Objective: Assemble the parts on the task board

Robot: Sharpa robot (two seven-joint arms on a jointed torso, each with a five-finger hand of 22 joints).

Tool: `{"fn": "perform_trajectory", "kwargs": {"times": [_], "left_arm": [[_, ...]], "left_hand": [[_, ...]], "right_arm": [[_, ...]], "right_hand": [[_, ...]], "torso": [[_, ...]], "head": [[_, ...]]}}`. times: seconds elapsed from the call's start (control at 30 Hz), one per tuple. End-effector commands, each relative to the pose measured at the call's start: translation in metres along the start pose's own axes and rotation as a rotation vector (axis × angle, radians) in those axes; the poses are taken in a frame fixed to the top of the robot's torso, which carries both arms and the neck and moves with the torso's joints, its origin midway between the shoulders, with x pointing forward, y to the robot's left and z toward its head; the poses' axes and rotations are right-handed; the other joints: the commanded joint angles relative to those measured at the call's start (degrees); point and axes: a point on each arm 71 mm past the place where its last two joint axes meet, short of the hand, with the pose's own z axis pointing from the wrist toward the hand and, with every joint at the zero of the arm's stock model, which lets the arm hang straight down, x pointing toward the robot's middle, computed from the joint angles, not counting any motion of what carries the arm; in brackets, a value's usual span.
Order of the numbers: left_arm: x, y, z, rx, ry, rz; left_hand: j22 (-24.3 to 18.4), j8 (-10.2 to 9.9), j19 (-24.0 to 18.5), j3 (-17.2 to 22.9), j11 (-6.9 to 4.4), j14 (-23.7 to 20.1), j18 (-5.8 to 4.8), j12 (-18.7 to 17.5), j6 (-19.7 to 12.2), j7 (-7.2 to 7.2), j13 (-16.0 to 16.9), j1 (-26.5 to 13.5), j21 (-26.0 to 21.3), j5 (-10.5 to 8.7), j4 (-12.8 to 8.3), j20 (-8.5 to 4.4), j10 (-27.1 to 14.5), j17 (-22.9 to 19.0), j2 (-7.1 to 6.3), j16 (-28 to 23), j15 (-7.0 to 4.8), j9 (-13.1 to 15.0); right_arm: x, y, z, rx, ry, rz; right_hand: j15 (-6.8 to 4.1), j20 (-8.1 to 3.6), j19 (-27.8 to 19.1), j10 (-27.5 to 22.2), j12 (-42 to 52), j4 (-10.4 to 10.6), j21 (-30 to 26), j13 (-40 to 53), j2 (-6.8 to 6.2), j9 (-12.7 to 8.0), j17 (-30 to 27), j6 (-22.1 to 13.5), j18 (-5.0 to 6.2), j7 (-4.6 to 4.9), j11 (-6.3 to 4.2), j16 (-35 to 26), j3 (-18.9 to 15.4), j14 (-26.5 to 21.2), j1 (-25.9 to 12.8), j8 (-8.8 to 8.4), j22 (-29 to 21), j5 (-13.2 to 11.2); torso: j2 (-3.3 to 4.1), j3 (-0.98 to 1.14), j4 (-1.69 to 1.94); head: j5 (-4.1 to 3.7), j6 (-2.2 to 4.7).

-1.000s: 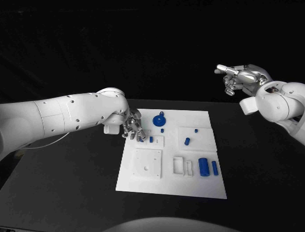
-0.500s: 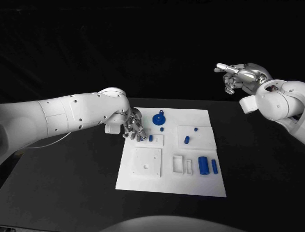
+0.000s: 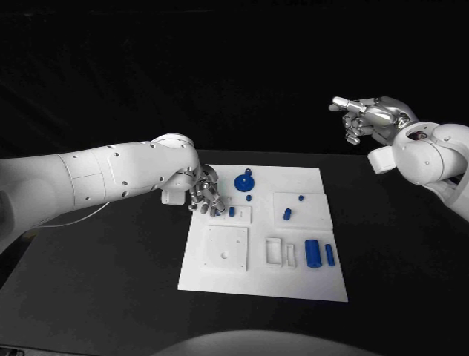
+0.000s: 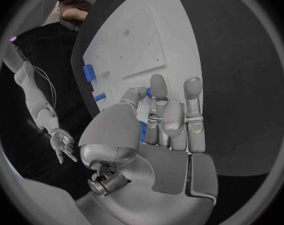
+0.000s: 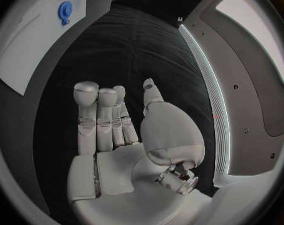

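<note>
Evidently the work sits with the left silver many-fingered hand [image 3: 202, 194], which hangs low over the far-left corner region of the white rectangular task board [image 3: 219, 278], its fingertips pointed down at the small raised square seat where a short blue peg [image 3: 231, 212] stands. The left wrist view shows the left hand [image 4: 156, 135] with its thumb folded across toward the straightened fingers and a sliver of blue [image 4: 144, 131] between them; whether that blue is pinched or merely lies behind the fingers, I cannot tell. Such a low, fingertip-down pose suits seating or picking a small piece, I judge. The remaining blue parts lie spread on the board so each is reachable from above: a round blue disc with a tab [image 3: 244, 182] at the far edge, a tiny blue stub [image 3: 249, 198] just below it, a slanted blue pin [image 3: 288, 216] on the right-hand raised plate, and a thick blue cylinder [image 3: 312, 254] beside a thinner blue bar [image 3: 330, 256] nearer the robot. The right silver hand [image 3: 368, 119] is raised well apart from the board, off over the black table [image 3: 106, 282], fingers loosely apart and carrying nothing, probably parked to leave the other arm room.
</note>
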Motion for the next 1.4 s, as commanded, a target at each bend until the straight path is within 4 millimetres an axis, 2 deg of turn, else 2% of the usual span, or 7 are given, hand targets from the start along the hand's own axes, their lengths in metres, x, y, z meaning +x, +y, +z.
{"fn": "perform_trajectory", "kwargs": {"times": [0.03, 0.13, 0.27, 0.37, 0.83, 1.13, 1.4], "left_arm": [[0.0003, 0.0018, 0.0032, -0.019, -0.038, -0.006], [-0.0013, 0.0031, 0.0036, -0.023, -0.060, -0.016], [-0.0034, 0.0052, 0.0037, -0.027, -0.083, -0.029], [-0.0045, 0.0063, 0.0036, -0.028, -0.095, -0.036], [-0.0023, 0.0037, 0.0034, -0.010, -0.081, -0.039], [0.0016, 0.0001, 0.0023, 0.006, -0.062, -0.045], [0.0033, 0.0005, 0.0007, 0.010, -0.064, -0.065]], "left_hand": [[1.0, -0.4, -0.2, 9.3, -0.07, 0.3, -0.18, 0.0, -1.1, 0.16, 0.1, 0.4, 0.0, -2.71, -9.0, 0.41, -0.6, -0.4, 1.36, -0.5, 0.11, -0.7], [0.9, -0.3, -0.2, 8.4, 0.20, 0.1, -0.05, 0.3, -2.7, 0.53, 0.3, 1.0, -0.4, -7.15, -7.9, 0.69, -1.0, -1.1, 2.03, -0.9, 0.36, -3.5], [0.9, -0.4, 0.0, 6.7, 0.50, -0.1, 0.23, 0.5, -4.9, 1.43, 0.3, 2.2, -0.9, -8.83, -7.1, 0.95, -1.7, -1.9, 1.76, -1.1, 0.60, -9.9], [1.0, -0.3, 0.2, 5.1, 0.62, -0.1, 0.40, 0.8, -4.5, 1.67, 0.3, 3.2, -1.2, -8.91, -6.7, 1.07, -2.0, -2.2, 2.05, -0.9, 0.67, -15.2], [1.0, -0.3, -0.1, 5.4, 1.00, -0.3, 0.82, 1.1, -4.6, 2.62, 0.1, 2.9, -1.0, -8.34, -8.5, 1.48, -2.2, -2.7, 2.92, -0.7, 1.04, -28.1], [1.1, -0.2, -0.2, 7.0, 0.89, 0.0, 0.96, 0.5, -2.5, 2.23, -0.3, 3.6, -0.6, -7.98, -10.5, 1.58, -1.2, -1.7, 3.13, -0.2, 1.10, -27.2], [1.1, -0.2, -0.1, 9.0, 0.55, 0.4, 0.95, -0.3, -1.5, 1.79, -0.4, 2.7, 0.0, -6.93, -12.0, 1.33, -0.3, -0.8, 2.48, -0.2, 0.87, -23.4]], "right_arm": [[0.0020, 0.0000, 0.0002, -0.005, 0.017, -0.003], [0.0017, -0.0002, 0.0000, -0.005, 0.017, -0.004], [0.0011, -0.0005, -0.0004, -0.004, 0.016, -0.004], [0.0005, -0.0008, -0.0006, -0.003, 0.015, -0.004], [0.0002, -0.0010, -0.0014, -0.001, 0.020, -0.005], [-0.0001, -0.0031, -0.0023, 0.004, 0.026, -0.006], [-0.0004, -0.0070, -0.0036, 0.012, 0.031, -0.006]], "right_hand": [[-0.25, -0.13, 2.7, 0.4, 0.1, -0.4, 0.1, 0.1, 0.39, -0.1, 0.0, 0.3, 0.59, -0.12, 0.00, 0.1, 0.0, 0.3, -0.1, -0.13, 4.4, -0.3], [-0.25, -0.13, 2.7, 0.4, 0.1, -0.4, 0.1, 0.1, 0.39, -0.1, 0.0, 0.3, 0.59, -0.12, 0.00, 0.1, 0.0, 0.3, -0.1, -0.13, 4.4, -0.3], [-0.25, -0.13, 2.7, 0.4, 0.1, -0.4, 0.1, 0.1, 0.39, -0.1, 0.0, 0.3, 0.59, -0.12, 0.00, 0.1, 0.0, 0.3, -0.1, -0.13, 4.4, -0.3], [-0.25, -0.14, 2.7, 0.4, 0.1, -0.3, 0.1, 0.1, 0.39, -0.1, 0.0, 0.3, 0.59, -0.13, -0.01, 0.1, 0.0, 0.3, -0.1, -0.12, 4.4, -0.3], [-0.26, -0.14, 2.7, 0.4, 0.1, -0.3, 0.1, 0.1, 0.33, -0.1, -0.1, 0.4, 0.59, -0.13, -0.02, 0.1, -0.1, 0.3, -0.2, -0.14, 4.4, -0.3], [-0.25, -0.14, 2.7, 0.4, 0.1, -0.2, 0.0, 0.1, 0.33, -0.1, -0.1, 0.4, 0.60, -0.12, 0.00, 0.0, -0.1, 0.2, -0.2, -0.13, 4.4, -0.3], [-0.25, -0.14, 2.7, 0.4, 0.1, -0.2, 0.0, 0.1, 0.33, -0.1, -0.1, 0.4, 0.60, -0.12, 0.00, 0.0, -0.1, 0.2, -0.2, -0.13, 4.4, -0.3]], "torso": [[-0.01, -0.04, -0.01], [-0.01, -0.05, -0.01], [-0.02, -0.04, -0.01], [-0.01, -0.05, -0.03], [-0.02, -0.01, 0.00], [-0.02, -0.02, 0.02], [-0.03, -0.02, 0.04]], "head": [[0.07, 0.02], [0.07, 0.02], [0.05, 0.05], [0.05, 0.07], [0.10, -0.04], [0.04, -0.03], [-0.03, 0.01]]}}
